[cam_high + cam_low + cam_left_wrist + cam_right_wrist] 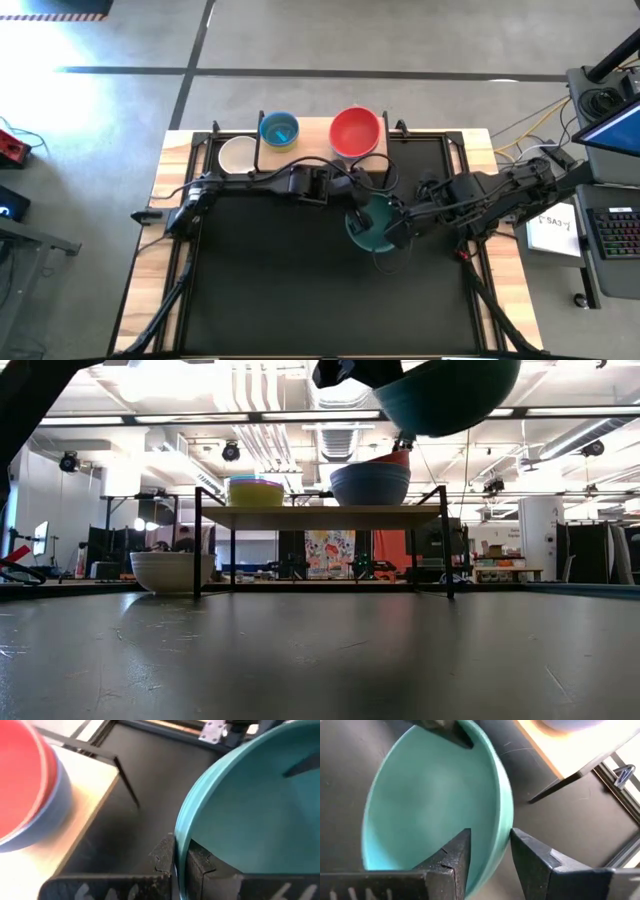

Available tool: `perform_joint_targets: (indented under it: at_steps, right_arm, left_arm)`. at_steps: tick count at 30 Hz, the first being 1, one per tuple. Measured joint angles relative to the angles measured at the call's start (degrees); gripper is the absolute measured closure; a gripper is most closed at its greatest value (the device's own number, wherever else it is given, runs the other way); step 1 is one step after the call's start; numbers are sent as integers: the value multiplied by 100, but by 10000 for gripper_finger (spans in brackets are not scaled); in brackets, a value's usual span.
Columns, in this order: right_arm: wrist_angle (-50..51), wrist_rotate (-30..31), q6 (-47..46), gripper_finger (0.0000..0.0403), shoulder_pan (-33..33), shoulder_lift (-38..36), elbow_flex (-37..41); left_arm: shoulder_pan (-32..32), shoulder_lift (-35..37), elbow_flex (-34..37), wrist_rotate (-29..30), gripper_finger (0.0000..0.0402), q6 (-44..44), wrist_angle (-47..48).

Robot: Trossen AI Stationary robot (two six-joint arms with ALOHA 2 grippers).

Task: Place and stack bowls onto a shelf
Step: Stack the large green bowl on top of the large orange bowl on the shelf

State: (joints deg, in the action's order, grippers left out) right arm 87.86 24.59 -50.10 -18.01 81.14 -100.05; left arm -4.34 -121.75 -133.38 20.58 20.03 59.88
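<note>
A teal bowl hangs high over the middle of the table, tilted in the low view. My left gripper is shut on its rim. My right gripper is open at the bowl's right side: one finger stands inside the rim and one outside, with a gap left over. The shelf stands at the far edge. It carries a red bowl nested in a lavender-blue one, and a stack with a blue bowl on top. A white bowl rests on the table by the shelf's left legs. My left gripper pinches the teal bowl's rim on its far-left side, one finger inside the bowl and one outside. It reaches in from the table's left. The bowl is lifted clear of the table and tilted.
The shelf's thin black legs and the black frame rails along the table's edges stand near the arms. The black tabletop in front of the shelf is bare. Beyond the right edge are a keyboard and paper.
</note>
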Motion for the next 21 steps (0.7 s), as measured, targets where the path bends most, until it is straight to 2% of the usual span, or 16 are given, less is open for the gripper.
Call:
perform_joint_targets:
  at_steps: [5,11,16,21]
  right_arm:
    - [123,2,36,299,1,19,-2]
    - [281,8,31,381,14,20,2]
    - [280,-17,84,391,14,20,4]
    - [264,-20,210,394,13,18,4]
  left_arm:
    - [0,0,0,-191,401,11,-141]
    - [-11,0,0,-234,401,58,-158]
    - [-22,0,0,-254,392,-9,-169]
    - [-42,4,0,-369,355,-67,-240]
